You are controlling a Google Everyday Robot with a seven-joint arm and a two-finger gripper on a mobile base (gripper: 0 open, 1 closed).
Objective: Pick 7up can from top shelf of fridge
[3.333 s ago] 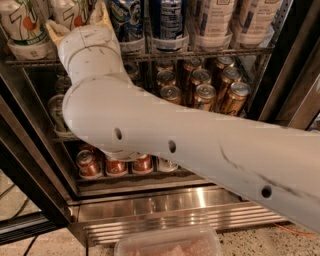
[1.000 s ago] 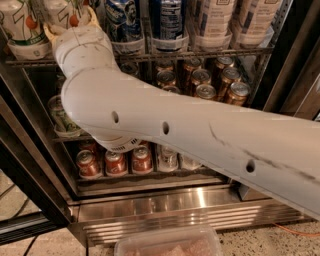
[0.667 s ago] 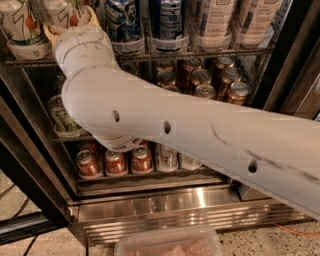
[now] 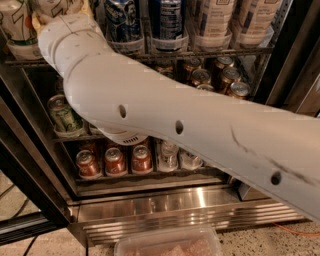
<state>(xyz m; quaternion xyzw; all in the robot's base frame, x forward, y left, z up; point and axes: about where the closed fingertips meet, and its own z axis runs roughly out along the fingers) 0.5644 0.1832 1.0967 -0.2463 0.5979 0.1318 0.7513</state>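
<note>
The pincer (image 4: 63, 15), at the arm's upper-left end, reaches the top shelf (image 4: 200, 53). The upright 7up can (image 4: 56, 4) stands directly ahead. I cannot tell its grip.

Arm (image 4: 175, 125): white, small dark holes, dark scuff streaks. Pincer (image 4: 62, 15): cream-tan, top left at top shelf (image 4: 210, 52), beside 7up can (image 4: 14, 22). 7up can: white, green marks. Shelf wire: dark. Neighbouring cans (image 4: 122, 20): blue, white print. Mid-rack cans (image 4: 230, 75): gold-brown. Left can (image 4: 62, 115): green. Bottom cans (image 4: 115, 160): coppery red. Fridge (image 4: 190, 205): dark frame, shiny steel base.
</note>
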